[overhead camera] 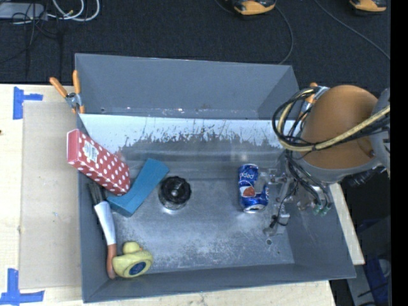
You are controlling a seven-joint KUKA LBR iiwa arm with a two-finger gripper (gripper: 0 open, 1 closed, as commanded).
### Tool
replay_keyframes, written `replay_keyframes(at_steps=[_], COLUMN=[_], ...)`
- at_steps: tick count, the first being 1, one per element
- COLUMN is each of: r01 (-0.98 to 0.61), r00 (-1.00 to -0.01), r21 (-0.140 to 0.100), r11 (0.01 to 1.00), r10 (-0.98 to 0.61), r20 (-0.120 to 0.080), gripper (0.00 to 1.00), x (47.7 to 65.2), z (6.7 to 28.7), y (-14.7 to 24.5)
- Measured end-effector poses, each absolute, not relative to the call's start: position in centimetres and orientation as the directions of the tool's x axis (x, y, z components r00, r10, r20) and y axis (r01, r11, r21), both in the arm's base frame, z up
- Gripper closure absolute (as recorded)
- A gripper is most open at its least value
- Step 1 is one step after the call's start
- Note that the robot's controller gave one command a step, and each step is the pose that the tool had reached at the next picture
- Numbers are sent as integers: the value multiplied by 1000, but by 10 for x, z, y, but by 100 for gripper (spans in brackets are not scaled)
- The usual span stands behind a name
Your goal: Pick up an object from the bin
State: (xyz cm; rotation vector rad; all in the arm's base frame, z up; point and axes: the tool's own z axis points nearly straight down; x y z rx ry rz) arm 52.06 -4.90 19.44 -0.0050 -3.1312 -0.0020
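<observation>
– On the right side of the bin (191, 94), what's hanging there?

– That's the hand (278, 217), down low over the grey floor near the right wall. Above it sits the arm's rounded orange cover (338, 129), with dark and yellow cables (293, 116) looping round its left edge.

– Is the hand wide open or closed?

– I cannot tell; it's a thin dark tangle of metal from this angle. I see nothing gripped in it.

– What's closest to it?

– A small blue drink can (250, 187) with white lettering and a red patch. It lies on the bin floor just to the left of the hand, right of the middle. Whether the hand touches it, I can't say; they're just beside each other.

– And the other things?

– They're all well apart from the hand, over on the left half. A black round knob (174, 191) with a shiny rim sits near the centre. Left of that is a blue block (139, 185), lying at a slant. A red box (95, 160) with white dots leans against the left wall, and its lower end rests on the block.

– Anything in the near corner?

– A white tube (105, 222) with an orange tip runs along the left wall, from below the box toward the front corner. A yellow toy (132, 260) lies just beside the tube's orange end
</observation>
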Motion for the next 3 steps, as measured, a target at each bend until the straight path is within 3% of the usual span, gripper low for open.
replay_keyframes(at_steps=[1,3], r01=[2,-115], r00=[-1000,-993], r21=[0,2], r11=[1000,993], r10=[2,-115], r20=[2,7], gripper=[0,0], x=[522,571], z=[198,144], y=[-49,-20])
